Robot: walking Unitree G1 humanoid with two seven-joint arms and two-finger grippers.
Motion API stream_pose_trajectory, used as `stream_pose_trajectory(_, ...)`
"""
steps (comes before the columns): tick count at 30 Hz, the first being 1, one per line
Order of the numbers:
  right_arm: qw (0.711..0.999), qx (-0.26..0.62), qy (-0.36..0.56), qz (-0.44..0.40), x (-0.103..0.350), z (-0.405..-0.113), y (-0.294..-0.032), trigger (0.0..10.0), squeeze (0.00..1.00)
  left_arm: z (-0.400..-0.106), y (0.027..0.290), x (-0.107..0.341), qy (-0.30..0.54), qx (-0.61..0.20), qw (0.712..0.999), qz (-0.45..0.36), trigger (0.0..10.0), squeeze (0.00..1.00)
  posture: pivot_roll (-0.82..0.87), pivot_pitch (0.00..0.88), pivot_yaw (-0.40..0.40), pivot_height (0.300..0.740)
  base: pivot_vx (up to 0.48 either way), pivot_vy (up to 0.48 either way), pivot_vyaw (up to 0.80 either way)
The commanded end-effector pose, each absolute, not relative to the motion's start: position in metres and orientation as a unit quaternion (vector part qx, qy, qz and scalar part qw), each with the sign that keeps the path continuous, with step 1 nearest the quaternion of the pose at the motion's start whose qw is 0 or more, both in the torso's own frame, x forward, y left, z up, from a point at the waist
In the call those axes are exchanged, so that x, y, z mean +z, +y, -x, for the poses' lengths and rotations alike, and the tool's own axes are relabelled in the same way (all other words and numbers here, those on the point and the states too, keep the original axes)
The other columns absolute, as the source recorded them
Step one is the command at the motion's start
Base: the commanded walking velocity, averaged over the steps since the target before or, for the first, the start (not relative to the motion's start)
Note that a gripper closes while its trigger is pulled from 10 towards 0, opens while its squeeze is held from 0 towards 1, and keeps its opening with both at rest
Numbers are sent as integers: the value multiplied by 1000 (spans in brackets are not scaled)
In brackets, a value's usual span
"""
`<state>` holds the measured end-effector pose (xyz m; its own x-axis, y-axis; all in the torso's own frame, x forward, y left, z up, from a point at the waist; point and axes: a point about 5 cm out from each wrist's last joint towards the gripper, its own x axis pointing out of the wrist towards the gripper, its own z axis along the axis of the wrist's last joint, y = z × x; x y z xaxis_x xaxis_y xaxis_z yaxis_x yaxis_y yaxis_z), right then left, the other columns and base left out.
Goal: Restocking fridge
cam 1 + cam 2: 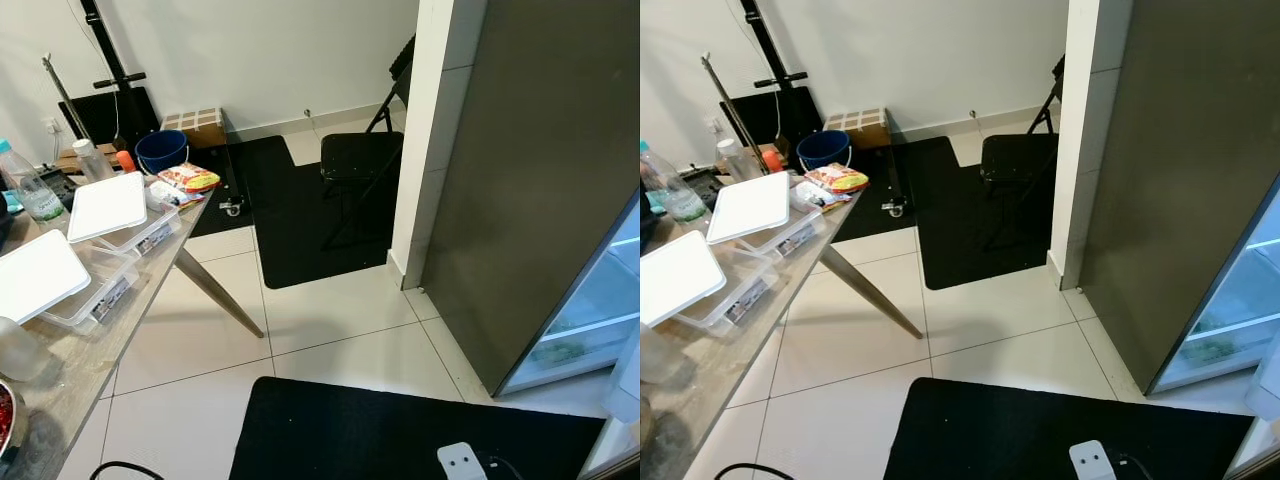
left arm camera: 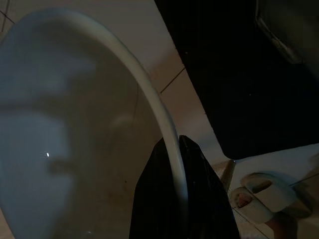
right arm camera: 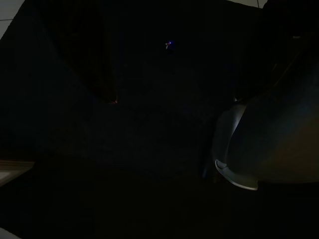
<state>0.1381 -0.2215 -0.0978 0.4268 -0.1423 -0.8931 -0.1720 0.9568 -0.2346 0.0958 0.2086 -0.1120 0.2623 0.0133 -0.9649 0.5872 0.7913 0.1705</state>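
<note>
Left wrist view shows the left end effector point(image 2: 175, 164) pinching a white bowl point(image 2: 65, 139) by its rim, presumably bound for the open fridge point(image 1: 590, 310); whether the right end effector is open cannot be told.

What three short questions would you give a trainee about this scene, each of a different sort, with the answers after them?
1. True or false: the fridge is closed.
2. What colour are the lids of the two clear containers on the table? A) white B) red C) blue
3. What does the left gripper hold?

Key: 1. False: it stands open, with lit shelves in view. 2. A. 3. The rim of a white bowl, with one finger on each side of it.
</note>
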Motion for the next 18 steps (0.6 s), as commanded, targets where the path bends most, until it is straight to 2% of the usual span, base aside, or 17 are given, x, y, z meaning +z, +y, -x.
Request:
stream_pose_trajectory(1,831,16,539,135,-100,-136,-214,10000,0,-95,213,-112,580,-192,745,-268,10000,0,-123,15,132,740,0,0,0)
stream_pose_trajectory(18,831,19,539,137,-101,-134,-214,10000,0,-94,216,-111,583,-188,745,-266,10000,0,-115,0,115,740,0,0,0)
